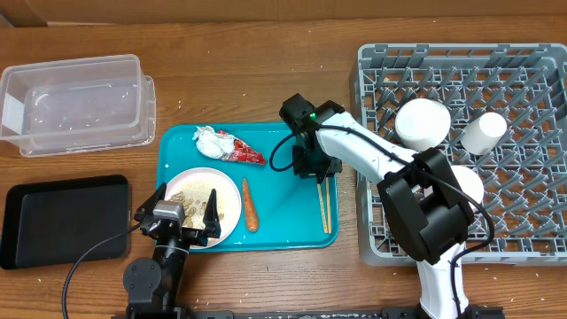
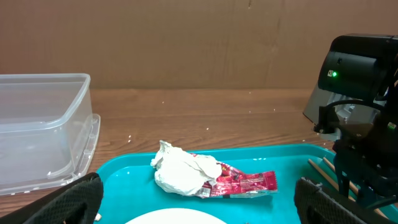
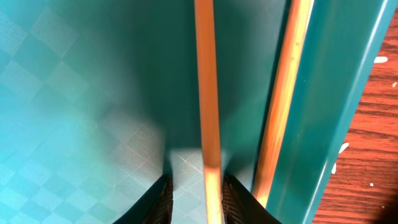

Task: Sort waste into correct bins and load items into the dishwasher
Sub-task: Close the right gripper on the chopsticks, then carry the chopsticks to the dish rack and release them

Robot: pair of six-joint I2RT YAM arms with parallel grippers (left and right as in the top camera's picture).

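Now: right jaws straddle a chopstick

I see my right gripper (image 3: 194, 193) down on the teal tray (image 1: 283, 221). Its jaws are narrowed around one of the chopsticks (image 1: 324, 206) beside the tray's right rim, with a sliver of gap showing. My left gripper (image 1: 177, 217) gapes wide and empty at the plate (image 1: 199, 190) edge.

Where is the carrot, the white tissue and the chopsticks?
carrot (image 1: 250, 206), overhead view, middle of its body.
white tissue (image 2: 182, 174), left wrist view, middle of the crumpled ball.
chopsticks (image 1: 324, 211), overhead view, the bare lower half.
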